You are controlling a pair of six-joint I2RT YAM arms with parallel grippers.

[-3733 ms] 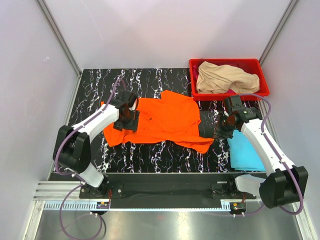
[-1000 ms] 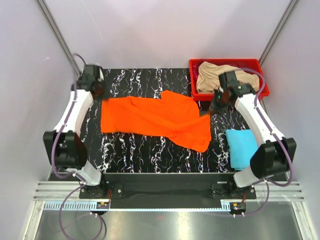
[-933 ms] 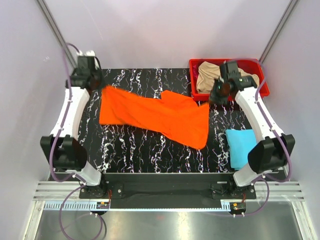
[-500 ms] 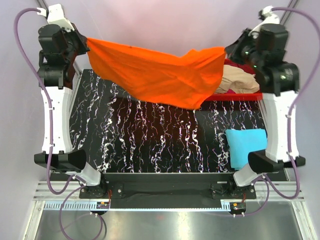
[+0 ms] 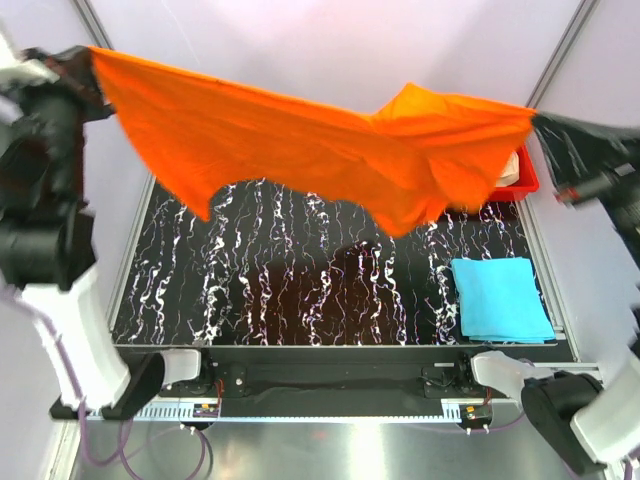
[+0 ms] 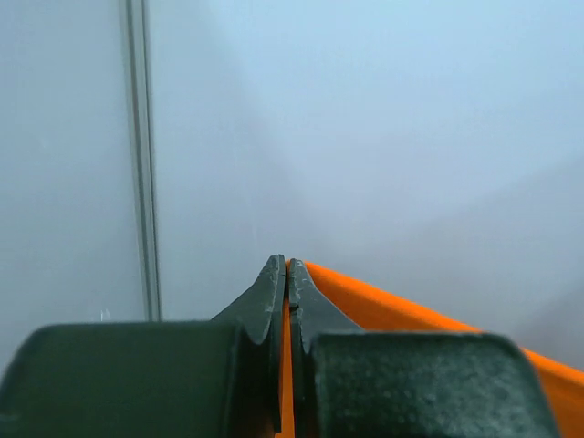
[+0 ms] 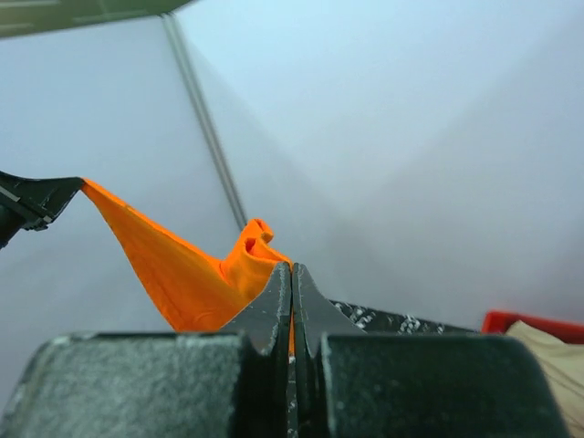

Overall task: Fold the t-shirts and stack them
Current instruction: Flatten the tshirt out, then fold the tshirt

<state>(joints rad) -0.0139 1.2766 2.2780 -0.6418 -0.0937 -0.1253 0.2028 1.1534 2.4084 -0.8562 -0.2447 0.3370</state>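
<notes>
The bright orange t-shirt (image 5: 310,145) hangs stretched high above the table between both arms. My left gripper (image 5: 85,55) is shut on its left corner, and orange cloth (image 6: 383,310) shows pinched between the jaws in the left wrist view. My right gripper (image 5: 535,118) is shut on the right corner, with the orange cloth (image 7: 196,274) trailing off to the left in the right wrist view. A light blue t-shirt (image 5: 500,297) lies folded flat at the table's front right. A beige t-shirt (image 7: 552,351) lies in the red bin, mostly hidden behind the orange one.
The red bin (image 5: 527,172) stands at the back right corner, largely covered by the hanging shirt. The black marbled table (image 5: 290,290) lies below. Pale walls with metal corner posts (image 5: 565,45) close in on three sides.
Both arms have lifted the orange shirt from flat on the table to high in the air and pulled it taut, spreading wider apart. The blue shirt has not moved.
</notes>
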